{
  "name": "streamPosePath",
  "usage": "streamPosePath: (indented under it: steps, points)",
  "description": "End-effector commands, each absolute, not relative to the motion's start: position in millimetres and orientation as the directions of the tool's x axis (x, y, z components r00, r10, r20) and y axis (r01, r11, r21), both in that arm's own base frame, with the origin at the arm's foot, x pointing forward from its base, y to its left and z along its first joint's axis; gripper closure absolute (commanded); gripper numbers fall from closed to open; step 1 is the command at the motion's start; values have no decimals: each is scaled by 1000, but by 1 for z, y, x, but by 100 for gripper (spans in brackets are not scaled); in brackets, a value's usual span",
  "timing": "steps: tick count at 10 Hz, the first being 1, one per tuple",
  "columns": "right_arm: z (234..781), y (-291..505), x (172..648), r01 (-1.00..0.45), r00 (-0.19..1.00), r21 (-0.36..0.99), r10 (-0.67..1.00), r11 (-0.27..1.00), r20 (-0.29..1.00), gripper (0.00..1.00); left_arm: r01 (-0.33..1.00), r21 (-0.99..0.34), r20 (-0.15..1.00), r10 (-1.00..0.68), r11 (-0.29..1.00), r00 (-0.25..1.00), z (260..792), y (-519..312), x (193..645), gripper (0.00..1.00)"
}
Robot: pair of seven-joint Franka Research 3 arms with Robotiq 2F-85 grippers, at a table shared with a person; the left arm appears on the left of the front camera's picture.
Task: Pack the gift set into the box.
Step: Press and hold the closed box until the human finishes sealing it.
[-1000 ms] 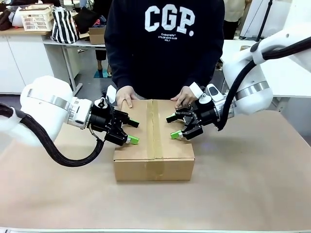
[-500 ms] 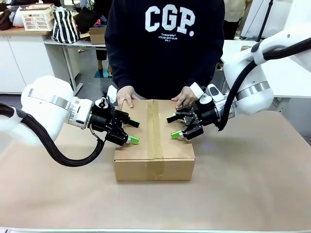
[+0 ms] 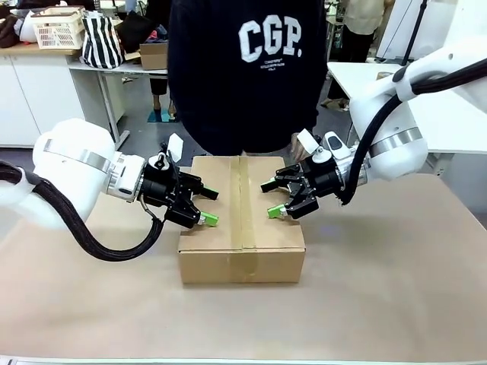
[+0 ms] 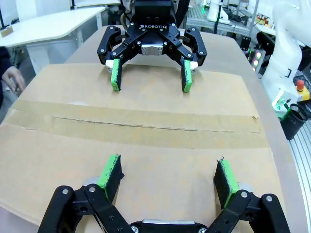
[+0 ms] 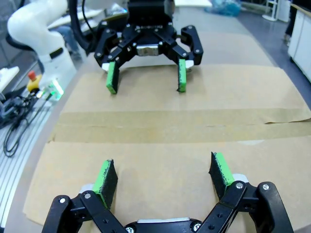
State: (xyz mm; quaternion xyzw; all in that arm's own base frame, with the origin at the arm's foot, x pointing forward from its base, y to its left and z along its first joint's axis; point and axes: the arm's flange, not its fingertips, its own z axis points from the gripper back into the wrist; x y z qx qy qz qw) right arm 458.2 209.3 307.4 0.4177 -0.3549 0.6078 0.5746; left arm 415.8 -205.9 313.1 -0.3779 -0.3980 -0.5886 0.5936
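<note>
The box lies in the middle of the table with its flaps closed and a strip of brown tape along the centre seam. The gift set is out of view. My left gripper hovers open over the box's left half, nothing between its green pads. My right gripper hovers open over the right half, facing it. The left wrist view looks down on the box top past the open left gripper, with the right gripper opposite. In the right wrist view the right gripper stands open above the taped lid, and the left gripper is across from it.
A person in a dark sweatshirt stands at the table's far edge right behind the box; one hand shows beside the box. The table is covered in brown paper, with free room on both sides and in front of the box.
The person has lifted both hands off the box's far edge and straightened up. Neither gripper has moved, and the box stays where it was.
</note>
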Motion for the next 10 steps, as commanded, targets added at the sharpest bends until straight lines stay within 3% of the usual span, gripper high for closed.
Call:
streamPosePath:
  steps: [1, 10]
  points:
    - [306, 209, 458, -995, 10, 48, 405, -84, 914, 0, 999, 22, 913, -408, 27, -9, 312, -205, 414, 0]
    - [306, 209, 458, -995, 10, 48, 405, -84, 914, 0, 999, 22, 913, -408, 27, -9, 312, -205, 414, 0]
